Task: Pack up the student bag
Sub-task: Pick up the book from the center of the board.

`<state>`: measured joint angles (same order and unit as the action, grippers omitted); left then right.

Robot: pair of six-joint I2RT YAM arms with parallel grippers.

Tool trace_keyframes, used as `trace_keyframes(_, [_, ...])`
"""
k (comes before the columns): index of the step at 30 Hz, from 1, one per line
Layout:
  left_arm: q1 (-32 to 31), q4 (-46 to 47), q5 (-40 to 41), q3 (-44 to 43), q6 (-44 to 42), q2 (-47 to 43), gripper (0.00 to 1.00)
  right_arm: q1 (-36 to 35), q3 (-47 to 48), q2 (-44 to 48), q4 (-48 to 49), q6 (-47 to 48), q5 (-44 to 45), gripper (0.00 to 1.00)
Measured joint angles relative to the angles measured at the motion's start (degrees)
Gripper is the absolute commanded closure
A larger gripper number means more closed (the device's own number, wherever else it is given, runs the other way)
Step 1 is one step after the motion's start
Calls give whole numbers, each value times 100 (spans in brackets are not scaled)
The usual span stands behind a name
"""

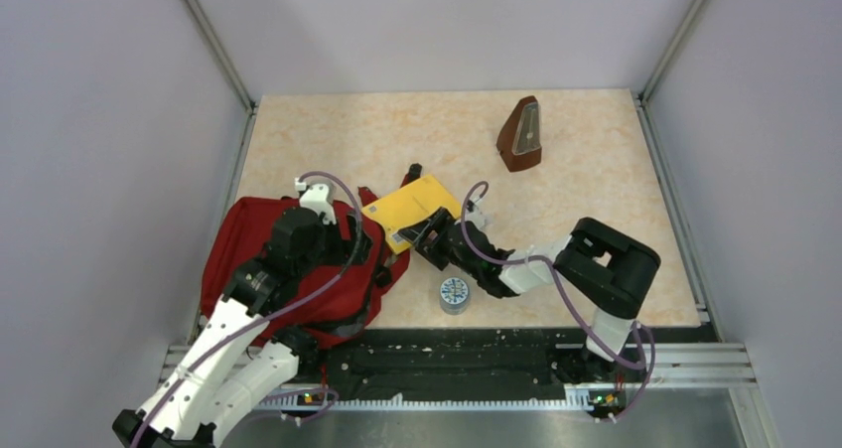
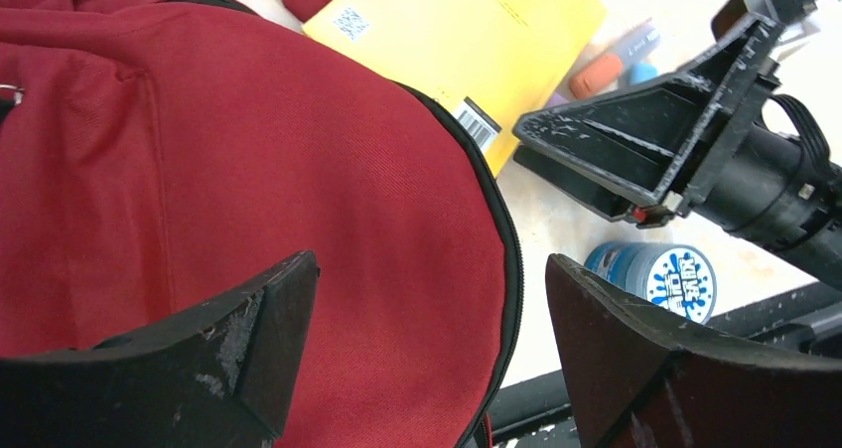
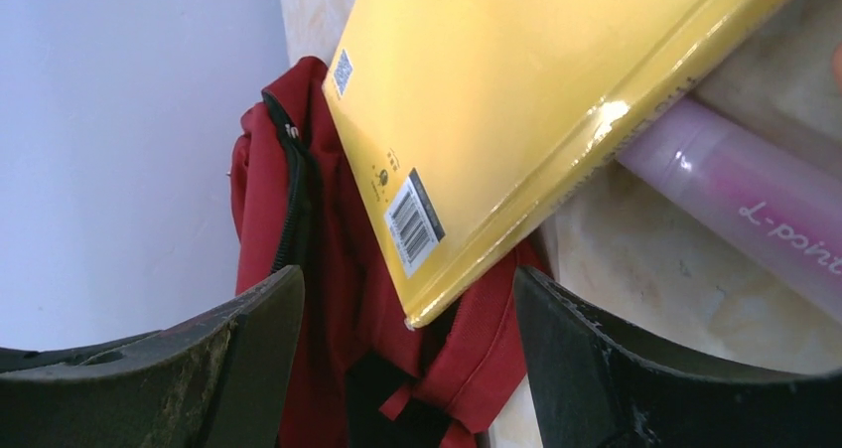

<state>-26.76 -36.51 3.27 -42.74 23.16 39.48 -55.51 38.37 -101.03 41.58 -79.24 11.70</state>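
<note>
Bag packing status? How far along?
Early. Nothing is visibly packed, though the student bag's inside is hidden. In hand: the yellow book leans on the bag's edge, its corner between the fingers of the open right gripper; the left gripper hangs open over the bag. Left: book, markers under it, round tin, metronome, all outside.

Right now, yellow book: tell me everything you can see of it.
The yellow book is thin, closed and glossy, with a barcode near one corner and a small QR code on the same cover. It lies tilted, the barcoded corner over the red fabric of the student bag. The long edge from that corner rests over a pink marker. The right gripper is open at the barcoded corner. Whether it touches the book cannot be judged.
</note>
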Motion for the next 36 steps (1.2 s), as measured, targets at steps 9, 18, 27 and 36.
trace_keyframes(9, [-363,9,-111,289,-59,72,4,-87,415,-793,72,-293,435,23])
trace_keyframes(18, [-824,39,105,343,79,457,3,-90,632,-1213,586,-404,911,34])
trace_keyframes(27, [-1263,-269,876,94,195,1392,30,-90,621,-1305,986,46,1425,83])
trace_keyframes(36, [-1305,-382,1467,-57,378,929,91,-87,234,-1073,1661,861,1523,100])
